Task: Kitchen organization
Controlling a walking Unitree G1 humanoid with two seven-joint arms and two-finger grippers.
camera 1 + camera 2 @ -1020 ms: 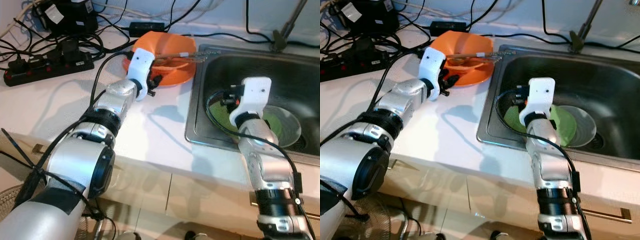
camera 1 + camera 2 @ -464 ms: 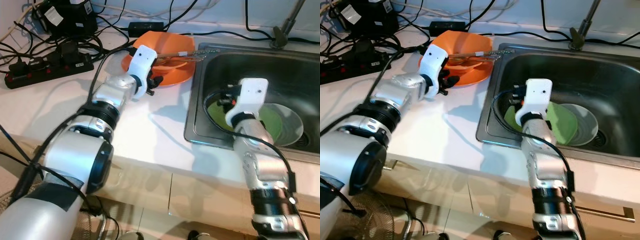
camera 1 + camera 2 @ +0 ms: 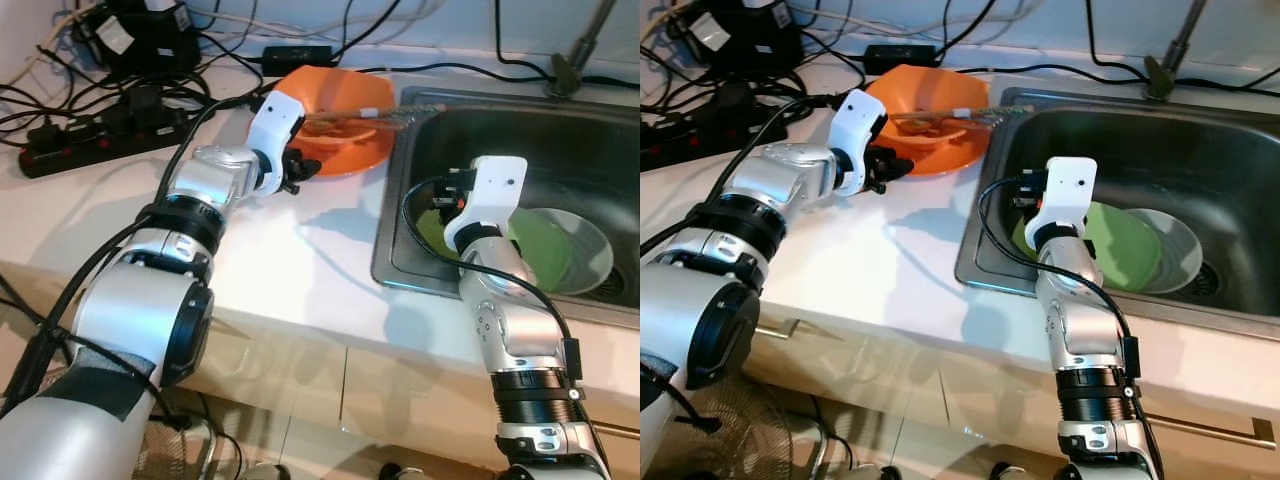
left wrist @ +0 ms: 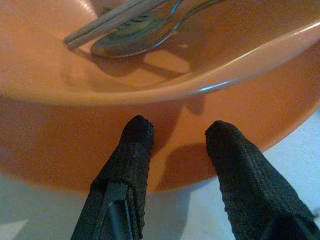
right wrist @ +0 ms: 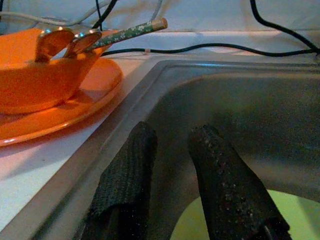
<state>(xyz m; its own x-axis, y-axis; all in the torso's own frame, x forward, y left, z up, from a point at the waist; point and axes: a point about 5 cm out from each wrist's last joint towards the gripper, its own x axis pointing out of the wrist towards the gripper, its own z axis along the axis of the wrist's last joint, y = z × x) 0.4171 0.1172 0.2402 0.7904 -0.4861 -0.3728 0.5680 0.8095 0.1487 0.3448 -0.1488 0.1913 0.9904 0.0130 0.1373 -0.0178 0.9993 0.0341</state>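
**Left gripper at the orange bowl, right gripper over the sink**

On the white worktop (image 3: 300,260), toward the upper middle of the head view, an orange bowl (image 3: 345,100) sits on an orange plate (image 3: 350,158), just beside the rim of the steel sink (image 3: 395,260). Inside the bowl lie spoons (image 4: 132,42) and a pair of chopsticks (image 4: 107,20), their far ends jutting out over the sink edge.

The left gripper (image 4: 177,135) is right at the near side of the bowl, its jaws spread, with both black fingertips (image 4: 137,132) close against the bowl's outer wall below the rim; whether they touch it I cannot tell.

The right gripper (image 5: 172,140) is held above the sink near its left wall, its jaws slightly apart and pinching nothing. Under it, at centre right of the frame, a green plate (image 3: 1120,245) lies on the sink floor, overlapping a grey bowl (image 3: 1180,250) to its right.

At the upper left of the frame a black power strip (image 3: 90,140) and a tangle of black cables (image 3: 150,60) lie on the worktop.
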